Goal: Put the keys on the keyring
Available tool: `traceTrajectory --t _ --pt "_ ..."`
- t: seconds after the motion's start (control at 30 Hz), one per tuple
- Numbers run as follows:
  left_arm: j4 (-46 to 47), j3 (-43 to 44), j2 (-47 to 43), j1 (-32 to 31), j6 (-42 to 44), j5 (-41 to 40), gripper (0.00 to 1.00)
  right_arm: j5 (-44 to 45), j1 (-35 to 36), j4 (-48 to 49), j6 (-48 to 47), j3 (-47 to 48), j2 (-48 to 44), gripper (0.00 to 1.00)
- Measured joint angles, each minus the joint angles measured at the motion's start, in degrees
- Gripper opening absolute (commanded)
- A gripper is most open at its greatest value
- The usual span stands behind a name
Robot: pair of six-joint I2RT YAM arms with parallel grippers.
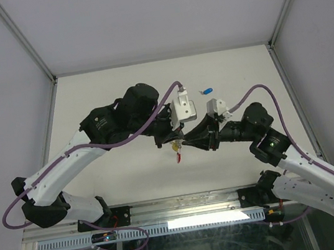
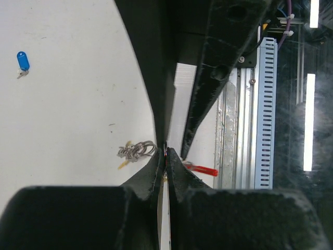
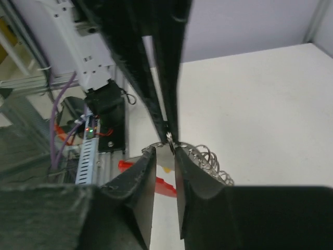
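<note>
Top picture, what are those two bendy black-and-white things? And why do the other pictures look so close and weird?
They are two robot arms bolted to a table. The top picture looks down from above. The other two come from small cameras on each wrist, so each shows its own jaws up close. The left arm and right arm meet in the middle. The left jaws are pinched shut, it seems on the silvery ring; a red key and a yellow key sit beside it. The right jaws stand slightly apart; I can't tell if they grip anything. A blue key lies alone.
</note>
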Motion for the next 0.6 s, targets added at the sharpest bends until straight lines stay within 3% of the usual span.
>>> traceTrajectory --t 0.23,0.43,0.6 --pt "-1.7 0.0 0.2 -0.8 0.0 1.6 0.0 -10.6 -0.1 -1.9 -5.9 0.6 0.0 0.15" --pt "-2.1 0.0 0.2 -0.8 0.0 3.1 0.0 -12.3 0.0 -2.9 -7.2 1.2 0.0 0.09" --pt "-2.5 0.0 0.2 -1.0 0.0 3.6 0.0 -12.2 0.4 -3.2 -7.3 1.2 0.1 0.11"
